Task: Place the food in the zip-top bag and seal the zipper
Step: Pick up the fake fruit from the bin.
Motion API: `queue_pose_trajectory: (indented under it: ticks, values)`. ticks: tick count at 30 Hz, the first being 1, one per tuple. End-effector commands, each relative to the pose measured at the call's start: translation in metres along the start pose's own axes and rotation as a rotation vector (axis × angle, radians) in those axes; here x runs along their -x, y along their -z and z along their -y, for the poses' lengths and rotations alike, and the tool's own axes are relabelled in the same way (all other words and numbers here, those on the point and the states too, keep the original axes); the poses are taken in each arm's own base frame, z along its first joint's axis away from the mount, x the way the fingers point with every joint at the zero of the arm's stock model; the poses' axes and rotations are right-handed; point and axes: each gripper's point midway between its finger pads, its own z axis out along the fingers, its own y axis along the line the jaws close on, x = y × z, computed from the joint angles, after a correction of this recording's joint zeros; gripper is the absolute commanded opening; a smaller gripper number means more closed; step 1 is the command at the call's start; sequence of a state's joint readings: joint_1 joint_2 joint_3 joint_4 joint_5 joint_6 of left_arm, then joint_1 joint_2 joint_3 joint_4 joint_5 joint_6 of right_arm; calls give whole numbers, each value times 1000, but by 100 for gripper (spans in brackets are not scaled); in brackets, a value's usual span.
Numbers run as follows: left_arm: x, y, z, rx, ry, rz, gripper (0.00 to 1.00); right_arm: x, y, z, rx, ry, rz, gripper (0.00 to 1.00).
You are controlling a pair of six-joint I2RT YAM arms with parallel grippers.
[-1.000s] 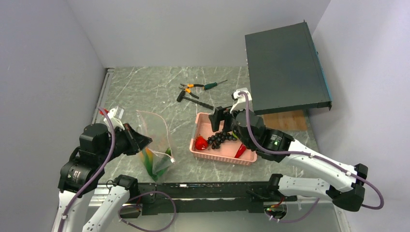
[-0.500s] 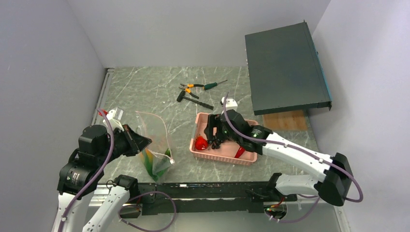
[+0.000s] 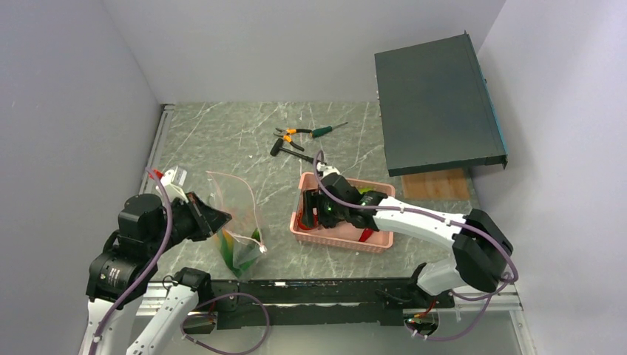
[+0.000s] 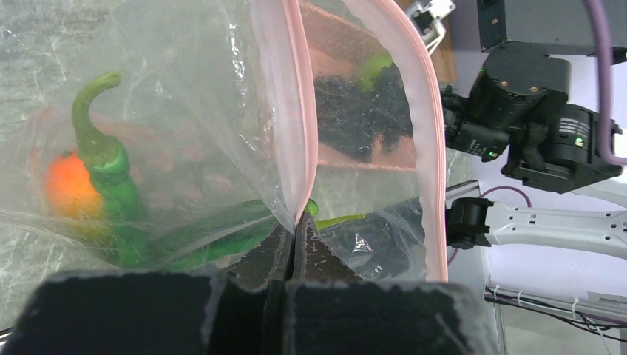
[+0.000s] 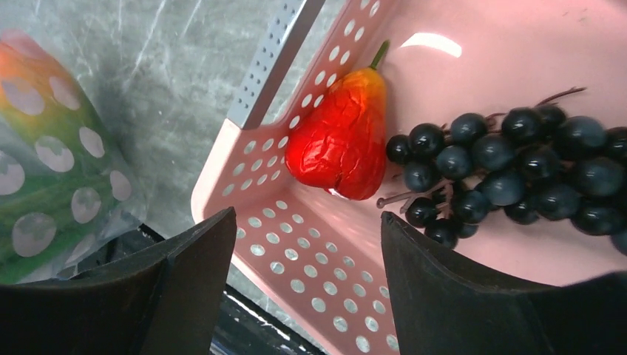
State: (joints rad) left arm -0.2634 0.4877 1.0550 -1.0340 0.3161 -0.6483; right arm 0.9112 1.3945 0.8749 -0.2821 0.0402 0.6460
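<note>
My left gripper (image 3: 219,217) is shut on one lip of the clear zip-top bag (image 3: 238,222), pinching its pale pink zipper strip (image 4: 302,126) and holding the mouth open. The bag holds long green peppers (image 4: 111,177) and a green-orange mango (image 4: 68,185). My right gripper (image 3: 316,213) is open inside the pink basket (image 3: 347,241), over a small red fruit (image 5: 341,140) and a dark grape bunch (image 5: 510,177). A red chilli (image 3: 367,231) lies further right in the basket. The fruit lies ahead of the open fingers (image 5: 185,274), untouched.
Orange-handled pliers and other hand tools (image 3: 299,140) lie behind the basket. A dark flat case (image 3: 438,100) stands at the back right over a wooden board (image 3: 436,185). The table's front rail (image 3: 310,285) runs close to the basket.
My right gripper has dropped and moved left into the basket, from above the grapes to over the red fruit. The left gripper keeps holding the bag.
</note>
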Motion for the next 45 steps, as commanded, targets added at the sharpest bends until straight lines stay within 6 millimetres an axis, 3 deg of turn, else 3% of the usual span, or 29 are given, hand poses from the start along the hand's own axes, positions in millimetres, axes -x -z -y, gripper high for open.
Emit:
queue_pose_trajectory:
  ticks: [1,13,22,30,40,45]
  values:
    - [5,5,7,-31,3,32,0,-4,-12,-14,80,-21,-12,73]
    - [3,6,4,-10,-5,19,0,6,-41,-5,28,46,35,69]
    - [0,4,-1,2,-2,19,0,4,-45,4,5,58,56,65]
    - [1,1,-1,0,-3,15,0,23,-21,-6,57,72,157,48]
    - [-2,-5,2,-24,9,-1,0,46,13,-4,30,108,248,14]
    - [0,-4,-2,-1,0,5,0,68,36,-8,30,126,331,9]
